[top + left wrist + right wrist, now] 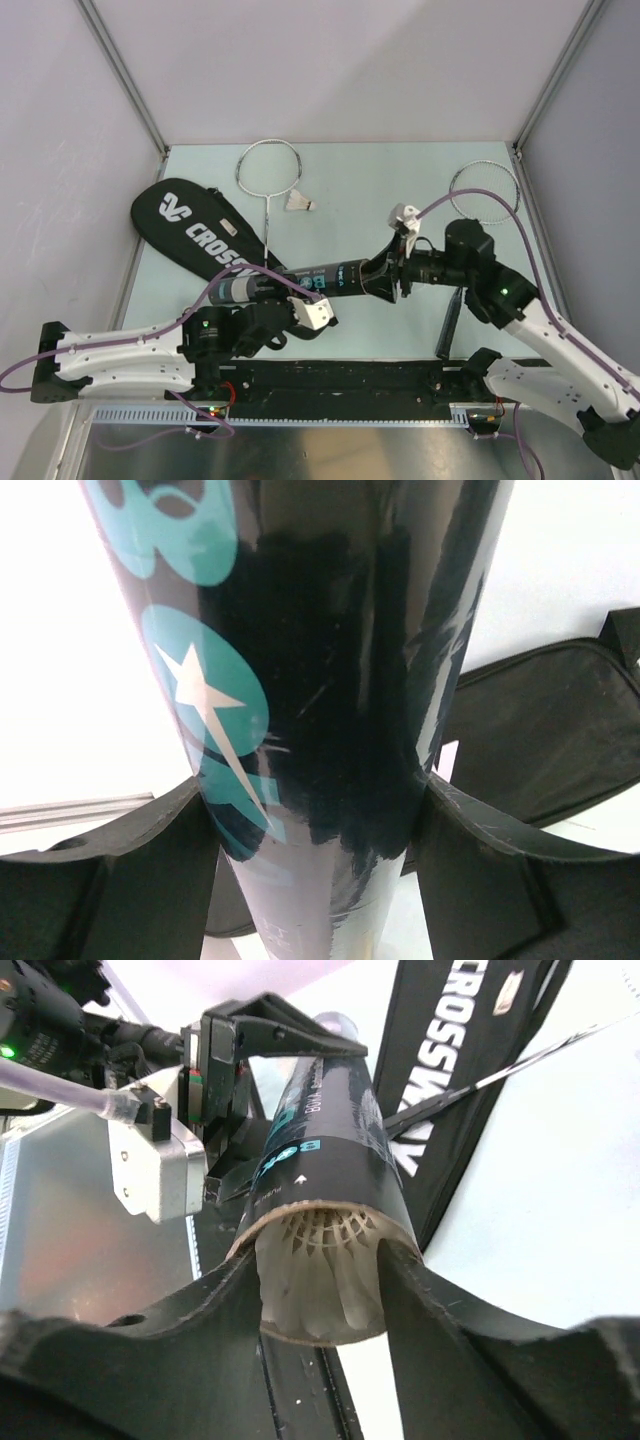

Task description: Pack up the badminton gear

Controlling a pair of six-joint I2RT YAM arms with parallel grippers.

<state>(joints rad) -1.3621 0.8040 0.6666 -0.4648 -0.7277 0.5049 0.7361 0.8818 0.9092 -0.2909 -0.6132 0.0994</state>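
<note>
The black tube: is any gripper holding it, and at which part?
Only the left gripper holds the black tube. The right gripper is at its open end, where shuttlecocks show inside; the left gripper clamps its body, nearer the other end.

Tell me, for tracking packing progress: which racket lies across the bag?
The left-side racket: its shaft crosses the black racket bag. The right-side racket lies clear of it.
</note>
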